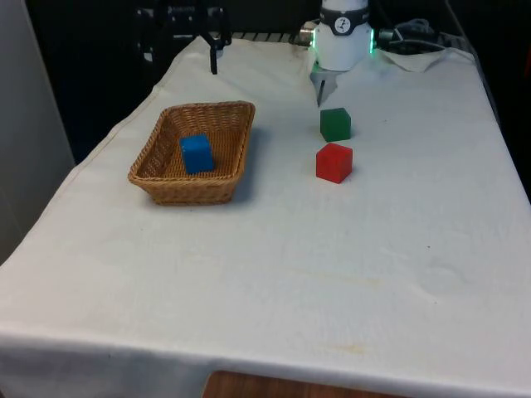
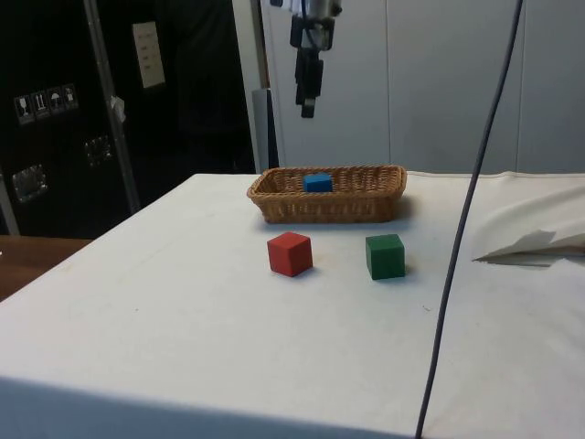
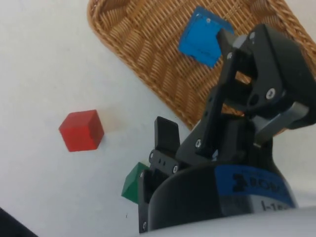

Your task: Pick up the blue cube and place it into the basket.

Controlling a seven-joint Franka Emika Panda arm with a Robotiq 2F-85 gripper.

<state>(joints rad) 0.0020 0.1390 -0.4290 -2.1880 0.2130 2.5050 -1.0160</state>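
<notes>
Blue cube (image 1: pixel 197 153) in basket (image 1: pixel 224 189), claw (image 2: pixel 309 91) high above, empty

blue cube (image 1: pixel 197 153): solid blue, no markings
basket (image 1: pixel 222 184): tan-brown wicker, woven pattern
red cube (image 1: pixel 333 162): solid red
green cube (image 1: pixel 335 124): solid dark green
gripper (image 2: pixel 309 101): black
table cloth (image 1: pixel 332 265): plain white, a few faint pale stains
</notes>
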